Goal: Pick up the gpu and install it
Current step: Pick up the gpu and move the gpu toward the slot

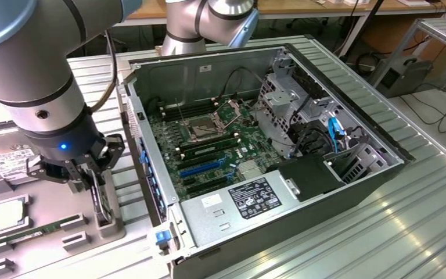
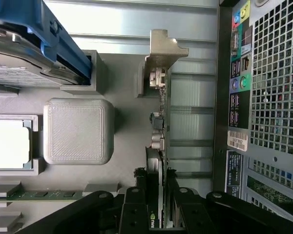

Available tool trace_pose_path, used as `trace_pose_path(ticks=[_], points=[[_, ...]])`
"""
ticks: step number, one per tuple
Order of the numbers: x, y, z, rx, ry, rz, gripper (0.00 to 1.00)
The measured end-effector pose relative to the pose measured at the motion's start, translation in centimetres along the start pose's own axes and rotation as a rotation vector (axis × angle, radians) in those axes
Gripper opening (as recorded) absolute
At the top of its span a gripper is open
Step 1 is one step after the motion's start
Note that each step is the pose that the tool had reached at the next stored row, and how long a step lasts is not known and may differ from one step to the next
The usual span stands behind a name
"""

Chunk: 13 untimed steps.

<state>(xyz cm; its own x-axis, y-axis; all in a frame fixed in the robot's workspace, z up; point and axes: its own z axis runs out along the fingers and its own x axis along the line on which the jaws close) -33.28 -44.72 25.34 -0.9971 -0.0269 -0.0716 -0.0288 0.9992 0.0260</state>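
Gripper [image 2: 157, 197] clenched on the upper edge of the graphics card [image 2: 157, 141], stood on edge in a grey holder [image 2: 163, 48] at the edge of the tray [image 2: 127, 161] beside the open computer case [image 1: 141, 133], leaving both faces free for pinching.

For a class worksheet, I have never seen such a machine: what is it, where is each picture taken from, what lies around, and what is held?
The grey jointed machine is a robot arm ending in a gripper. One picture comes from a camera off the arm; the other from a camera on its wrist, looking along the gripper. Beside an open computer case lies a grey tray with a hard drive, a processor chip and a memory stick. The gripper is closed on the gpu, a card standing on edge in the tray.
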Motion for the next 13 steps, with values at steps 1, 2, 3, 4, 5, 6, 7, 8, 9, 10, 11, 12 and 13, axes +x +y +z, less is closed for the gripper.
trace_pose_path(ticks=[1,2,3,4,5,6,7,8,9,10,11,12,13], points=[[0.0,0.01,-0.24,-0.0004,0.0000,0.000,0.26],[0.0,0.01,-0.43,-0.0007,0.0000,-0.001,0.26],[-0.1,0.02,-0.67,-0.0009,0.0001,-0.001,0.26],[-0.1,0.02,-0.95,-0.0011,0.0002,-0.001,0.26],[-0.1,0.03,-1.23,-0.0012,0.0003,-0.001,0.26],[-0.2,0.04,-1.54,-0.0014,0.0003,-0.001,0.26],[-0.2,0.05,-1.88,-0.0015,0.0002,-0.001,0.26],[-0.2,0.06,-2.30,-0.0017,0.0003,-0.002,0.26],[-0.3,0.07,-2.75,-0.0020,0.0003,-0.002,0.26],[-0.3,0.07,-3.20,-0.0023,0.0005,-0.002,0.26],[-0.4,0.07,-3.66,-0.0027,0.0006,-0.002,0.26],[-0.4,0.07,-4.08,-0.0032,0.0005,-0.002,0.26],[-0.5,0.07,-4.57,-0.0035,0.0006,-0.002,0.26]])
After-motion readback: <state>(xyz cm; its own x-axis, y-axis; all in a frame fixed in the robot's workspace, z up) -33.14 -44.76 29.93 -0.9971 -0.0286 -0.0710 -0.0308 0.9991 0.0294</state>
